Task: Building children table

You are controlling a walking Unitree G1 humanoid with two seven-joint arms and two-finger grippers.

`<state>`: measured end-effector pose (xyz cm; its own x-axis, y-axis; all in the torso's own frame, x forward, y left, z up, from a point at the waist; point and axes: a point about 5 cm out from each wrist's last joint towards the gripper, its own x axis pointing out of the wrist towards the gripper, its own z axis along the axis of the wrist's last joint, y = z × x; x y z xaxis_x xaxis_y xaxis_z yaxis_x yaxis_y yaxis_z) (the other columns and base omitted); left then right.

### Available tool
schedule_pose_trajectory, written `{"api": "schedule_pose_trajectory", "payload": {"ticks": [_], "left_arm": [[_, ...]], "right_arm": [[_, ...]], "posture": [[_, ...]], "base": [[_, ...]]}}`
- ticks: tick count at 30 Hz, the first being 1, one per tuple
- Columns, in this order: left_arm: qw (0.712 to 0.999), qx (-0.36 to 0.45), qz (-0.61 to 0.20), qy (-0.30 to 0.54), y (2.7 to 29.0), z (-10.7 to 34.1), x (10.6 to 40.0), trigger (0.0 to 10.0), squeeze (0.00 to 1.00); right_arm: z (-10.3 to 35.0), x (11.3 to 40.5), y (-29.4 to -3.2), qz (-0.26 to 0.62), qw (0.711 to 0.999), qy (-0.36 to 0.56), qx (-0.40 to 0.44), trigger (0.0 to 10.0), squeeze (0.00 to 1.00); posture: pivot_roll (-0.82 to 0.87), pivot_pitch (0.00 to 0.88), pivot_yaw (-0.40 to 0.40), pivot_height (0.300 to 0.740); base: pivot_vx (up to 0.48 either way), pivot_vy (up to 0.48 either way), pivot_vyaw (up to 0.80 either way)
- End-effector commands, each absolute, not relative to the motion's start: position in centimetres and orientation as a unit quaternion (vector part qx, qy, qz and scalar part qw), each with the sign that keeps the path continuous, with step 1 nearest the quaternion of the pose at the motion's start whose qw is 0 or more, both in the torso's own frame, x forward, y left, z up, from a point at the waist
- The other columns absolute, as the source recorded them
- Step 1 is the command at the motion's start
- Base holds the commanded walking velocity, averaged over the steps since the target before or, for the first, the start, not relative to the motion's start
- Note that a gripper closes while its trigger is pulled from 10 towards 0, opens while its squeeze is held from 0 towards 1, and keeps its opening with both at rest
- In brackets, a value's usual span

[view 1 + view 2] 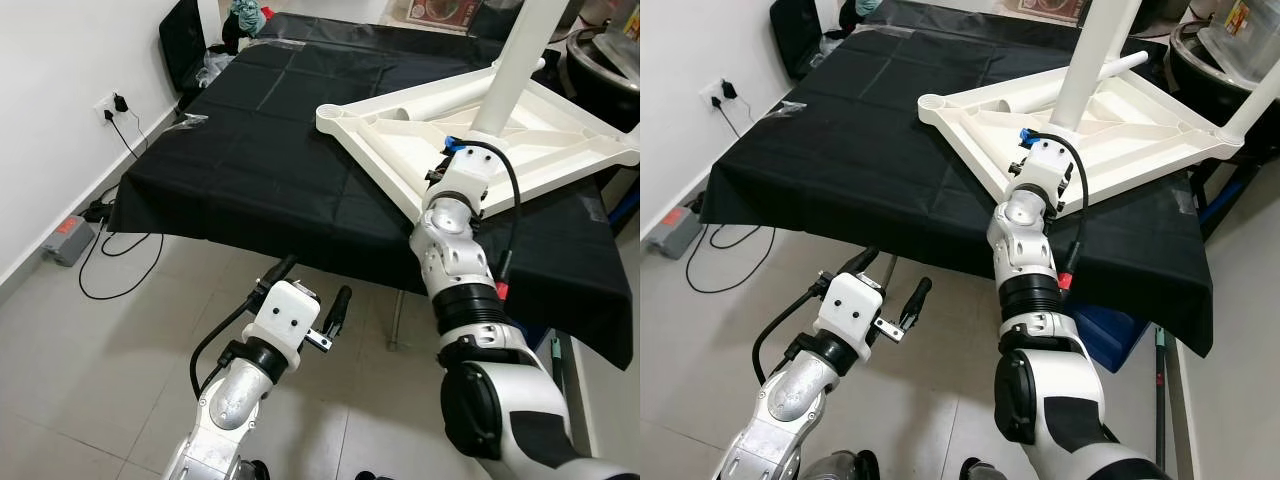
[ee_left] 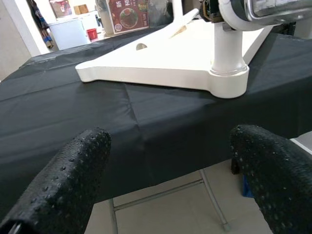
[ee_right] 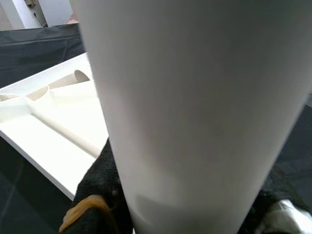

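- Left eye view: a white children's tabletop (image 1: 400,150) lies upside down, ribbed underside up, on a table draped in a black cloth (image 1: 250,160). A white table leg (image 1: 515,65) stands upright in the tabletop's near corner socket. The right gripper (image 1: 462,150) reaches up to the base of that leg (its fingers are hidden behind the wrist here). The left gripper (image 1: 318,300) hangs low over the tiled floor (image 1: 60,340), in front of the cloth's near edge, touching nothing.
- Right eye view: the same scene; a second white leg (image 1: 1260,90) rises at the tabletop's far right corner. A wall socket (image 1: 718,95) with a dark cable sits on the wall at left.
- Left wrist view: the two black fingers (image 2: 63,180) stand wide apart with nothing between them, pointing at the cloth's edge and the tabletop beyond.
- Right wrist view: the white leg is very close, with black finger pads (image 3: 100,183) pressed against either side of it, so this gripper is clamped around the leg.
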<state>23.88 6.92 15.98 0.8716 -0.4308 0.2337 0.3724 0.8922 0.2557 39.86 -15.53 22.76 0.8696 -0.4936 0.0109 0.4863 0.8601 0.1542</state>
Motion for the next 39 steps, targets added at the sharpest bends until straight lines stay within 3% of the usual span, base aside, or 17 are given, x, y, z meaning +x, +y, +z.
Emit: {"api": "schedule_pose_trajectory", "payload": {"ticks": [1, 5, 6, 9, 12, 15, 17, 18, 19, 20, 21, 23, 27, 34, 39], "left_arm": [[0.962, 0.110, -0.212, -0.129, 6.9, 15.2, 23.7, 10.0, 0.00], [0.962, 0.110, -0.213, -0.127, 6.9, 15.1, 23.7, 10.0, 0.00], [0.962, 0.110, -0.214, -0.127, 6.9, 15.1, 23.7, 10.0, 0.00], [0.962, 0.109, -0.215, -0.126, 6.9, 15.1, 23.7, 10.0, 0.00], [0.962, 0.109, -0.216, -0.126, 6.8, 15.1, 23.7, 10.0, 0.00], [0.962, 0.109, -0.216, -0.126, 6.8, 15.1, 23.7, 10.0, 0.00], [0.962, 0.109, -0.216, -0.126, 6.8, 15.1, 23.7, 10.0, 0.00], [0.962, 0.109, -0.216, -0.126, 6.8, 15.1, 23.7, 10.0, 0.00], [0.962, 0.108, -0.216, -0.126, 6.8, 15.1, 23.7, 10.0, 0.00], [0.962, 0.108, -0.216, -0.126, 6.8, 15.1, 23.7, 10.0, 0.00], [0.962, 0.109, -0.215, -0.126, 6.8, 15.1, 23.8, 10.0, 0.00], [0.962, 0.109, -0.215, -0.126, 6.8, 15.1, 23.8, 10.0, 0.00], [0.962, 0.109, -0.214, -0.126, 6.9, 15.2, 23.8, 10.0, 0.00], [0.963, 0.109, -0.213, -0.128, 6.9, 15.2, 23.7, 10.0, 0.00], [0.962, 0.110, -0.212, -0.129, 7.0, 15.3, 23.7, 10.0, 0.00]], "right_arm": [[22.0, 39.4, -15.1, -0.256, 0.963, -0.010, 0.076, 10.0, 1.00], [22.0, 39.2, -15.3, -0.249, 0.966, -0.020, 0.073, 10.0, 1.00], [22.2, 39.1, -15.5, -0.242, 0.968, -0.031, 0.066, 10.0, 0.00], [22.6, 39.1, -15.7, -0.225, 0.971, -0.047, 0.062, 10.0, 0.00], [23.6, 39.3, -16.1, -0.155, 0.982, -0.087, 0.058, 10.0, 0.00], [23.6, 39.3, -16.1, -0.155, 0.982, -0.087, 0.058, 10.0, 0.00], [24.0, 39.7, -15.9, -0.010, 0.993, -0.107, 0.045, 10.0, 0.00], [24.0, 39.7, -15.9, -0.010, 0.993, -0.107, 0.045, 10.0, 0.00], [23.7, 39.7, -15.8, 0.070, 0.992, -0.102, 0.031, 10.0, 0.00], [23.7, 39.7, -15.8, 0.070, 0.992, -0.102, 0.031, 10.0, 0.00], [23.3, 39.5, -15.8, 0.142, 0.985, -0.095, 0.019, 10.0, 0.00], [23.3, 39.5, -15.8, 0.142, 0.985, -0.095, 0.019, 10.0, 0.00], [21.9, 38.9, -15.3, 0.268, 0.962, -0.057, -0.012, 10.0, 0.00], [21.9, 39.0, -14.5, 0.294, 0.955, -0.051, -0.009, 10.0, 0.00], [22.7, 38.5, -12.4, 0.402, 0.914, -0.052, 0.011, 10.0, 0.00]], "posture": [[0.16, 0.151, -0.069, 0.740], [0.16, 0.146, -0.067, 0.740], [0.16, 0.143, -0.067, 0.740], [0.16, 0.139, -0.065, 0.740], [0.16, 0.138, -0.066, 0.740], [0.16, 0.138, -0.066, 0.740], [0.16, 0.147, -0.069, 0.740], [0.16, 0.147, -0.069, 0.740], [0.16, 0.152, -0.068, 0.740], [0.16, 0.152, -0.068, 0.740], [0.16, 0.153, -0.067, 0.740], [0.16, 0.153, -0.067, 0.740], [0.17, 0.157, -0.068, 0.740], [0.17, 0.161, -0.068, 0.740], [0.17, 0.169, -0.064, 0.740]], "base": [[0.000, 0.000, 0.00], [0.000, 0.000, 0.00], [0.000, 0.000, 0.00], [0.000, 0.000, 0.00], [0.000, 0.000, 0.00], [0.000, 0.000, 0.00], [0.000, 0.000, 0.00], [0.000, 0.000, 0.00], [0.000, 0.000, 0.00], [0.000, 0.000, 0.00], [0.000, 0.000, 0.00], [0.000, 0.000, 0.00], [0.000, 0.000, 0.00], [0.000, 0.000, 0.00], [0.000, 0.000, 0.00]]}}
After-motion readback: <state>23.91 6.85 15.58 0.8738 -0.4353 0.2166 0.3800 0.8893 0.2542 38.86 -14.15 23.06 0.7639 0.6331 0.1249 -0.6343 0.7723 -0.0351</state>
